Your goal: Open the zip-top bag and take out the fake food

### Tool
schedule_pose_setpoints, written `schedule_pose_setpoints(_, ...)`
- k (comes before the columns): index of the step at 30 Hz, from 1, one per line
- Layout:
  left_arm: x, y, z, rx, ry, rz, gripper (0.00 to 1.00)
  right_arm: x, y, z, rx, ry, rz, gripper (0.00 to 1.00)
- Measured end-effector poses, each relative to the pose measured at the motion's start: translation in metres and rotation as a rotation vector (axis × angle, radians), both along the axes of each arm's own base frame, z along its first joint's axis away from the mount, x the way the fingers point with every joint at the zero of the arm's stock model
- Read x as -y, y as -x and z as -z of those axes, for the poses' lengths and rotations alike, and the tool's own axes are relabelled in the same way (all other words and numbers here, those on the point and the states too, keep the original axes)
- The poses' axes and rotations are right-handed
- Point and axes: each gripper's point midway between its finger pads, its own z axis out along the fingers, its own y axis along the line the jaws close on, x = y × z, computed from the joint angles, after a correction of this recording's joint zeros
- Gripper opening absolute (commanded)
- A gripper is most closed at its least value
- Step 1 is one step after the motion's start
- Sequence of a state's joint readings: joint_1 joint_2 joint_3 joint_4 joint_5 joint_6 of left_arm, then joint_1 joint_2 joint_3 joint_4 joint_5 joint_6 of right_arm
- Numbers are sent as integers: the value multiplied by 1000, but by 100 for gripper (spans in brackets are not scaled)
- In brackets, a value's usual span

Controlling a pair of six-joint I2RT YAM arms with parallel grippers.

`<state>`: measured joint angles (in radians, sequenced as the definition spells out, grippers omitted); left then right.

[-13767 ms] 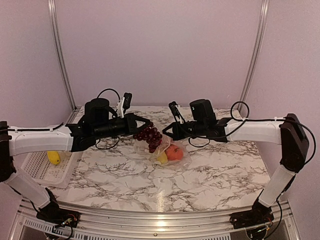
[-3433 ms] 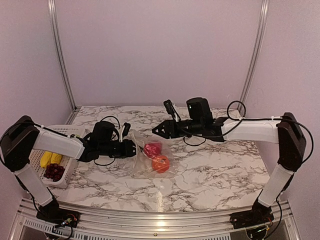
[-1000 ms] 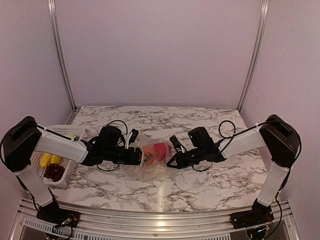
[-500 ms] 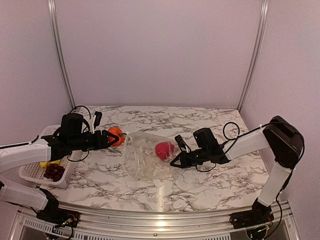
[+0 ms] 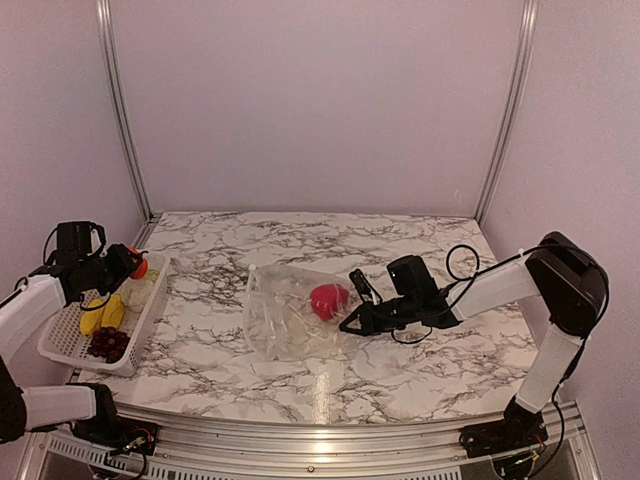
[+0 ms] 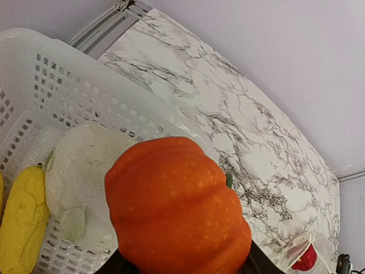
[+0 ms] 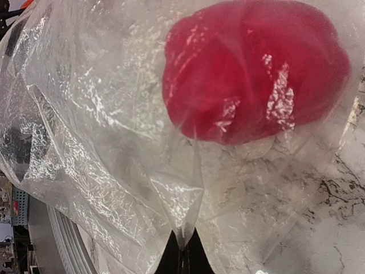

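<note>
Orange piece clamped in the left gripper, we hold it over the white basket at the left edge and judge release comes next, then the red piece inside the zip-top bag at centre, whose film the right gripper pinches.

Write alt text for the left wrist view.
A ribbed orange piece fills the centre, held close to the camera over a white lattice basket. In the basket lie a cream lump and a yellow banana; beyond, marble table runs to the red piece in the bag at bottom right.
</note>
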<state>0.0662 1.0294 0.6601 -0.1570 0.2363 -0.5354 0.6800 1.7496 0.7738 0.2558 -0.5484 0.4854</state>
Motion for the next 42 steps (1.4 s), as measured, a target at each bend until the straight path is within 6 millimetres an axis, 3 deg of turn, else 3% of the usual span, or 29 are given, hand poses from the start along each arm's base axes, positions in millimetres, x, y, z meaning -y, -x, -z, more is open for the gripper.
schedule_pose_setpoints(3, -40, 3, 9, -49, -16, -138, 47, -1, 1, -2, 2, -9, -7, 0)
schedule_pose_setpoints(11, -97, -5, 21, -119, -30, -295, 48, -3, 1, -4, 9, -22, -17, 0)
schedule_pose_setpoints(17, -122, -5, 37, -172, -16, -361, 50, -3, 2, -4, 13, -27, -23, 0)
schedule_pose_setpoints(22, -132, -11, 44, -200, -9, -378, 64, -5, 2, -7, 19, -40, -30, 0)
schedule_pose_setpoints(26, -134, -19, 48, -216, -4, -363, 71, -5, 3, -8, 22, -49, -37, 0)
schedule_pose_setpoints(34, -125, -23, 40, -187, 20, -316, 72, -4, 7, -6, 19, -64, -38, 0)
schedule_pose_setpoints(38, -92, -28, 16, -99, 54, -186, 68, -5, 10, -5, 11, -68, -40, 0)
schedule_pose_setpoints(42, -38, -25, -8, -4, 91, -1, 59, -10, 15, -7, 9, -78, -49, 0)
